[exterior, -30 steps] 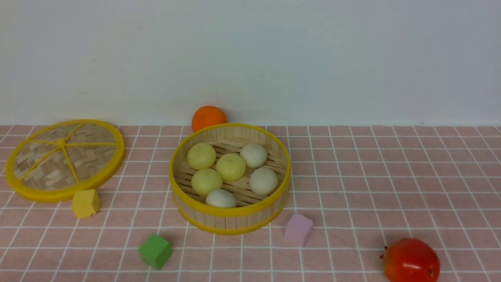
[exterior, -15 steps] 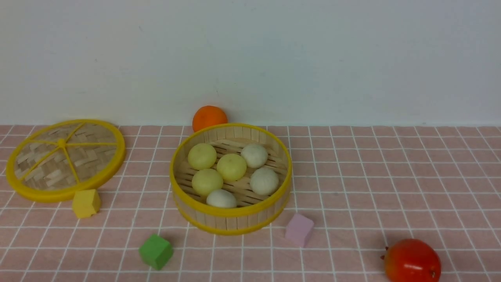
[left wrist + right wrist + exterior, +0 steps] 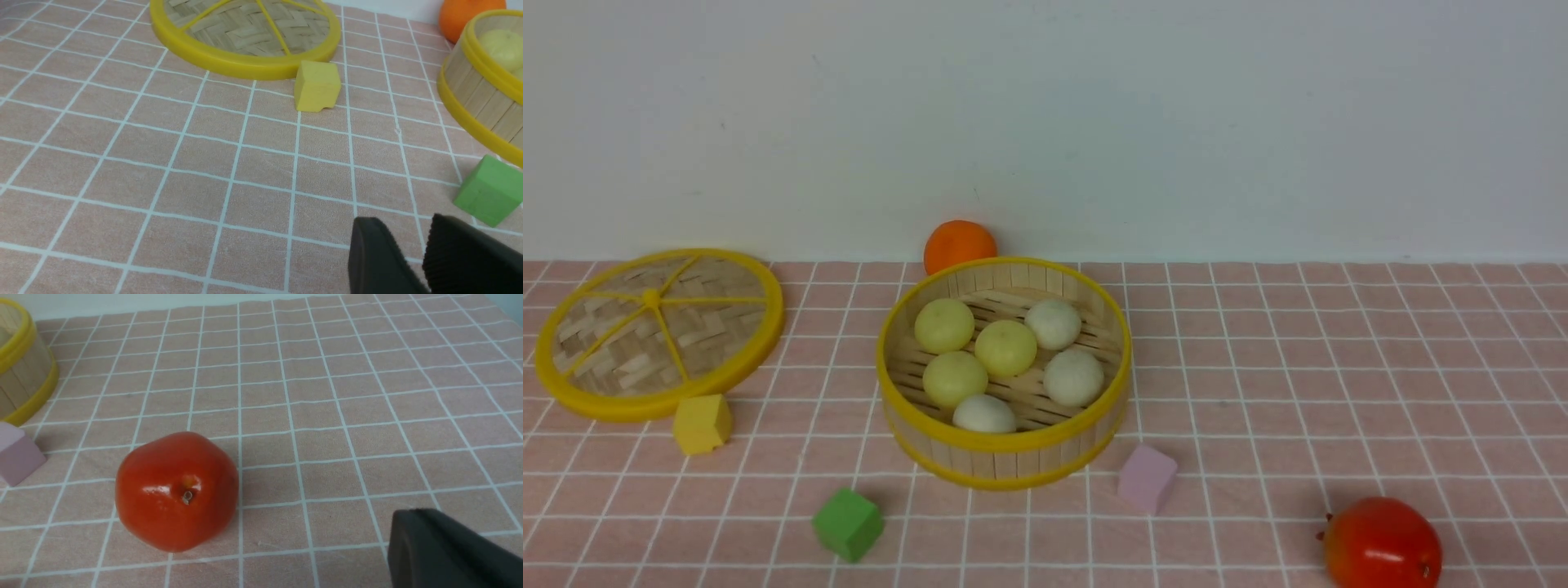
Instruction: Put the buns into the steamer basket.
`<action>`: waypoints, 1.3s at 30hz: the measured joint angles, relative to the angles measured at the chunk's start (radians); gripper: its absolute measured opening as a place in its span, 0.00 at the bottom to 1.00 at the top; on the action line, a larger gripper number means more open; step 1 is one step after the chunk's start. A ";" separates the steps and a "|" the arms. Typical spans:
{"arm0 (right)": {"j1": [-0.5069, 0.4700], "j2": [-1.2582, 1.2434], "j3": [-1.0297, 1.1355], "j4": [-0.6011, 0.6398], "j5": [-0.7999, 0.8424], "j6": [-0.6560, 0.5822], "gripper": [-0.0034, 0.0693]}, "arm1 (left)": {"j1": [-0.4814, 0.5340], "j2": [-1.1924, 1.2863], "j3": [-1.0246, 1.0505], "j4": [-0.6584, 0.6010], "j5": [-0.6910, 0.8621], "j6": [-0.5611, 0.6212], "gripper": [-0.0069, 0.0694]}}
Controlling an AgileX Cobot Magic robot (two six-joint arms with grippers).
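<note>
The steamer basket stands mid-table, its wall also showing in the left wrist view and the right wrist view. Inside it lie the buns: three pale yellow and three off-white. Neither gripper shows in the front view. My left gripper hovers over bare cloth near the green cube, open, with nothing between its fingers. My right gripper is shut and empty, over the cloth beside the red fruit.
A flat woven lid lies at the far left with a yellow cube at its near edge. A green cube and a pink cube sit in front of the basket. An orange is behind it, a red fruit at front right.
</note>
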 joint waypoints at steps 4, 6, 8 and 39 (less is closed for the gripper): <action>0.000 0.000 0.000 0.000 0.000 0.000 0.07 | 0.000 0.000 0.000 0.000 0.000 0.000 0.41; 0.000 0.000 0.000 0.000 0.000 0.000 0.07 | 0.000 0.000 0.000 0.000 0.000 0.000 0.41; 0.000 0.000 0.000 0.000 0.000 0.000 0.07 | 0.000 0.000 0.000 0.000 0.000 0.000 0.41; 0.000 0.000 0.000 0.000 0.000 0.000 0.09 | 0.000 0.000 0.000 0.000 0.000 0.000 0.41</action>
